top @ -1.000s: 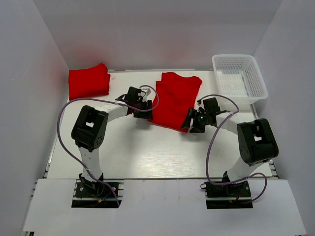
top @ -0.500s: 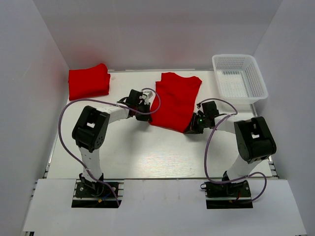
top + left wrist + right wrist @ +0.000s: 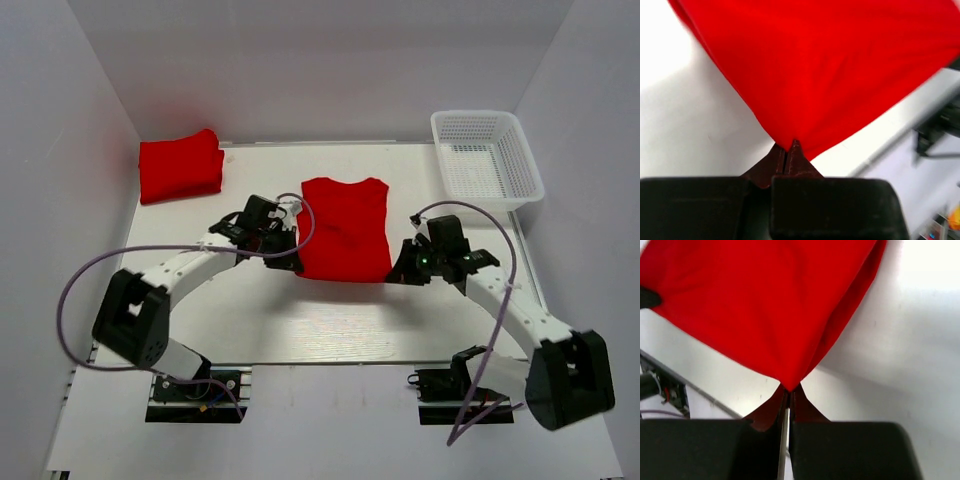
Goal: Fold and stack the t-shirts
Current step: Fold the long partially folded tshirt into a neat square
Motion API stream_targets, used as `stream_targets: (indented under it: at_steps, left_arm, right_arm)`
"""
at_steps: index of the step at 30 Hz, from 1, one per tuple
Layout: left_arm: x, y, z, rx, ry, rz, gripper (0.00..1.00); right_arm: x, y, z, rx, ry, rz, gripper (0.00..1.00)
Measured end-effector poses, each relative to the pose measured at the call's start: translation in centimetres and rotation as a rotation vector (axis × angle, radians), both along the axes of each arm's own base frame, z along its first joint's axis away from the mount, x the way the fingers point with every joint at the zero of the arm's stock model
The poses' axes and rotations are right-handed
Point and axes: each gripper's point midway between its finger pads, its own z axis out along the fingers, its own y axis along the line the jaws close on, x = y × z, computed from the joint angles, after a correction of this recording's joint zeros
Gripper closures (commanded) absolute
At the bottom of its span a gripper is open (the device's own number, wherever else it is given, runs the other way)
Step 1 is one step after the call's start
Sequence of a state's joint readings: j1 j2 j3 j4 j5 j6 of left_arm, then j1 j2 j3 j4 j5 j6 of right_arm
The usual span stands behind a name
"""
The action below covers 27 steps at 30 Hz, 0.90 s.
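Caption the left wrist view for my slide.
Left gripper pinching a corner of the red t-shirt above the white table.

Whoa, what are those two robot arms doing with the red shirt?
They are folding t-shirts. The left gripper and the right gripper each have their jaws shut on a near corner of the red t-shirt, which lies in the middle of the table. A folded t-shirt already lies at the far left. The white basket sits at the far right, apart from both arms.

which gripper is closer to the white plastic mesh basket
Right. The right gripper holds the spread red cloth t-shirt's near right corner; the left gripper holds the near left corner.
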State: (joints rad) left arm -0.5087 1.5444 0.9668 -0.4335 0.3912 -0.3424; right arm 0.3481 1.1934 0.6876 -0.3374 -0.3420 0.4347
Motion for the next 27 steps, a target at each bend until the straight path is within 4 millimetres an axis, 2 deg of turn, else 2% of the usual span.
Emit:
stream_targets:
  at_steps: [5, 9, 13, 17, 27]
  left_arm:
    - [-2.2, 0.6, 5.4, -0.055, -0.022, 0.016, 1.00]
    - [-1.7, 0.3, 8.6, -0.075, -0.044, 0.038, 1.00]
    - [0.1, 0.1, 11.1, -0.078, -0.089, 0.072, 1.00]
    - [2.8, 0.2, 12.1, -0.047, -0.123, 0.142, 1.00]
    - [10.4, 0.3, 12.1, 0.066, -0.182, 0.297, 1.00]
  right_arm:
    - [-3.3, -0.9, 2.3, -0.004, 0.013, 0.025, 1.00]
    - [-3.5, -0.9, 4.6, 0.003, 0.001, 0.034, 1.00]
    - [-1.6, -0.6, 7.4, -0.007, -0.049, 0.031, 1.00]
    - [1.6, -0.4, 9.6, -0.037, -0.109, 0.013, 1.00]
    - [7.9, -0.1, 9.8, -0.087, -0.115, -0.016, 1.00]
